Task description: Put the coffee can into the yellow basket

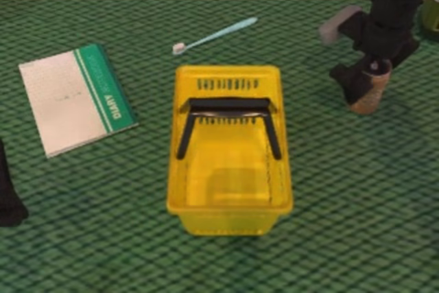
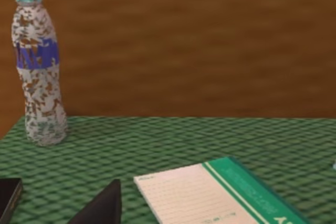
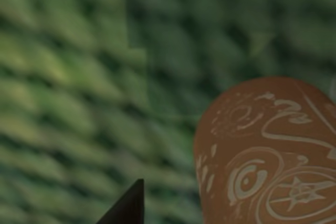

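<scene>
The yellow basket [image 1: 230, 207] stands mid-table with its black handle folded across the far half, and nothing lies inside it. The coffee can [image 1: 371, 94], tan-brown with pale markings, is at the back right of the table, well to the basket's right. My right gripper [image 1: 362, 81] is down at the can. In the right wrist view the can [image 3: 268, 166] looms close, and one dark fingertip [image 3: 131, 203] stands apart from its side with green mat showing between them. The other finger is hidden. My left arm [image 1: 8, 200] is parked at the left edge.
A green-and-white diary [image 1: 75, 97] lies left of the basket, also seen as the notebook [image 2: 210, 198] in the left wrist view. A pale blue toothbrush [image 1: 216, 34] lies behind the basket. A grey object [image 1: 336, 27] sits by the right arm. A speckled bottle [image 2: 38, 66] stands far left.
</scene>
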